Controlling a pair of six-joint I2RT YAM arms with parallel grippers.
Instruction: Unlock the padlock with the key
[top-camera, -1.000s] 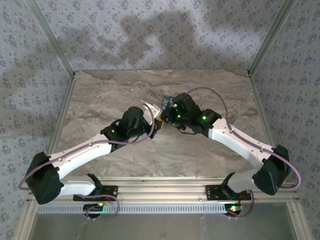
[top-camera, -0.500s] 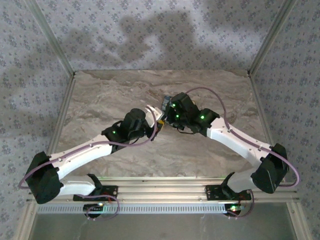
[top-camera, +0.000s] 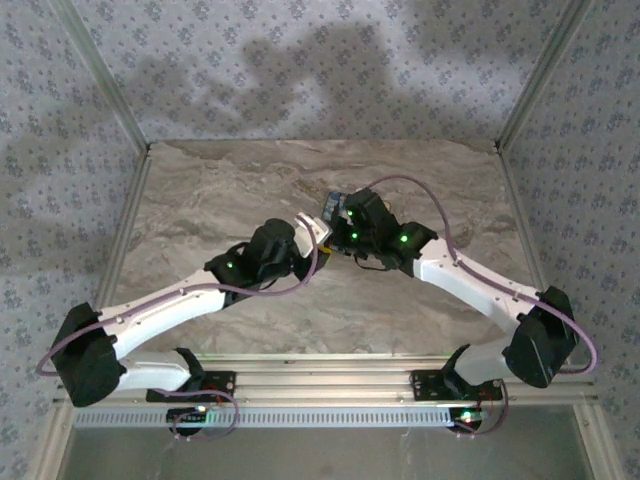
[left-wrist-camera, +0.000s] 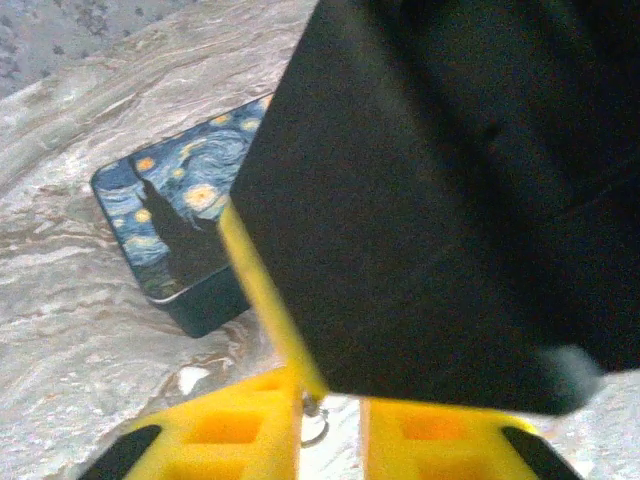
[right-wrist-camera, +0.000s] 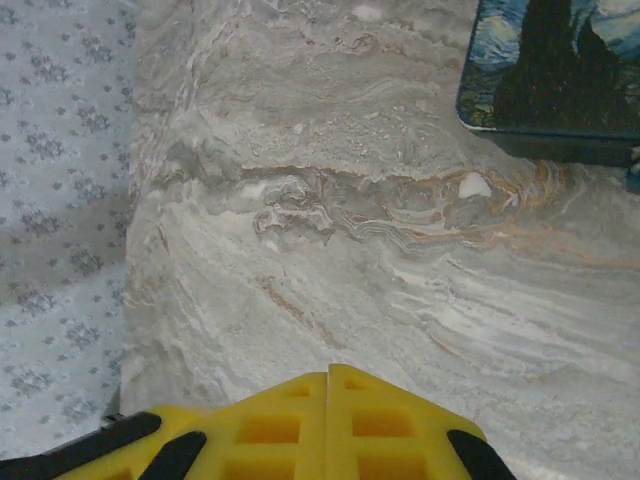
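The starry-print box is laid flat on the surface (right-wrist-camera: 330, 260), ahead and left of the left jaws, which are slightly parted with what is taken for the key (left-wrist-camera: 314, 428) in their gap. The right jaws are pressed together, the box lying ahead to their right; that arm is judged nearer.

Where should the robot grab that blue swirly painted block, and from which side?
Probably from above, pinching two opposite dark side walls of the blue, starry-print squarish block. It lies flat on the marbled table with its printed face up, so the thin upright sides are the parallel faces that are easiest to squeeze.
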